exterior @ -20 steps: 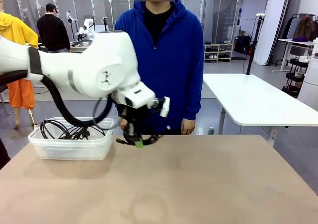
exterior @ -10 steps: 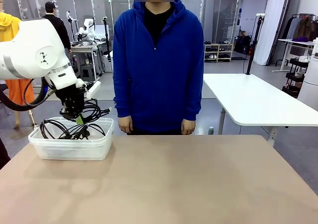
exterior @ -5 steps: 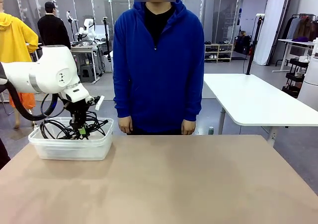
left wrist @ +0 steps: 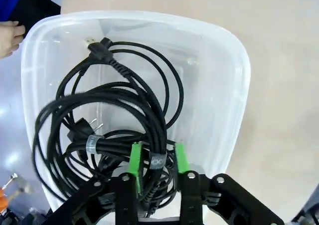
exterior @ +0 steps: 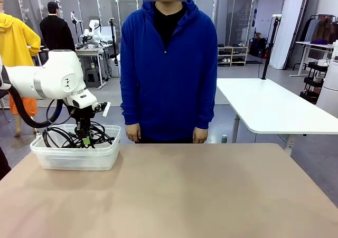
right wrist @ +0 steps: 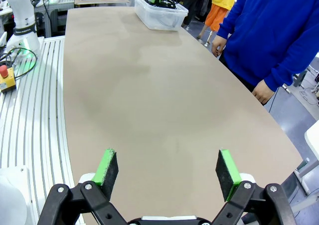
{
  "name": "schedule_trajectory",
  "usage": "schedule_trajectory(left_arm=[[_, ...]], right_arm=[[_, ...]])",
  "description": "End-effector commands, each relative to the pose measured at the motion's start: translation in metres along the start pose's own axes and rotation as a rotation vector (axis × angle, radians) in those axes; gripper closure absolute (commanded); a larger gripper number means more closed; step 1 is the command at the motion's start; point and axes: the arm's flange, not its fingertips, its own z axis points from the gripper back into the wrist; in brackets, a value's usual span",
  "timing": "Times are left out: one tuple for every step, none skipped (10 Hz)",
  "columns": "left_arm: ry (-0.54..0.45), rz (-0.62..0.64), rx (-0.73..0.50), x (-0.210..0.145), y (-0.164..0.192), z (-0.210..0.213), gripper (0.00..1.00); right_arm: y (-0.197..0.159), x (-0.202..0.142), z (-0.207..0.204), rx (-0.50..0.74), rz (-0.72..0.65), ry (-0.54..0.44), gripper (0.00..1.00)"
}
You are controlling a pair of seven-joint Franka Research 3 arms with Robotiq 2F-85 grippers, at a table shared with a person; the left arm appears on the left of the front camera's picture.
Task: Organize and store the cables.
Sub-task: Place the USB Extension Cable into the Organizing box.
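Cables [left wrist: 114, 130] lie piled in the clear bin [left wrist: 227, 110] at the table's left far corner, and the left gripper [left wrist: 155, 166] hangs straight down into it. Its green pads [left wrist: 135, 165] are opening around a taped bundle of cord, whose strands run up between the fingers, roughly along them. The coil sits directly under that gripper, touching the pile, so lifting clear looks like the next call. The right gripper [right wrist: 167, 172] hovers splayed and empty over bare table [right wrist: 149, 95], well apart from the bin. The person's hands [exterior: 199, 135] hang beside the far edge.
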Motion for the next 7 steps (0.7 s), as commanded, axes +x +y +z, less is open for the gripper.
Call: schedule_trajectory(left_arm=[[0.006, 0.018, -0.015, 0.003, 0.005, 0.005, 0.52], [0.006, 0.019, -0.002, 0.003, 0.006, 0.007, 0.44], [-0.002, 0.020, 0.001, 0.002, 0.003, 0.011, 0.35], [-0.014, 0.018, 0.008, 0.003, 0.001, 0.014, 0.27], [-0.018, 0.009, 0.014, 0.005, -0.001, 0.017, 0.19], [-0.037, 0.000, 0.017, 0.008, -0.003, 0.021, 0.11], [-0.041, -0.007, 0.023, 0.009, -0.007, 0.025, 0.02]], right_arm=[[-0.003, 0.003, 0.000, -0.010, -0.016, -0.014, 0.00], [-0.003, 0.003, 0.000, -0.010, -0.016, -0.014, 0.00], [-0.003, 0.003, 0.000, -0.010, -0.016, -0.014, 0.00], [-0.003, 0.003, 0.000, -0.010, -0.016, -0.014, 0.00], [-0.003, 0.003, 0.000, -0.010, -0.016, -0.014, 0.00], [-0.003, 0.003, 0.000, -0.010, -0.016, -0.014, 0.00], [-0.003, 0.003, 0.000, -0.010, -0.016, -0.014, 0.00]])
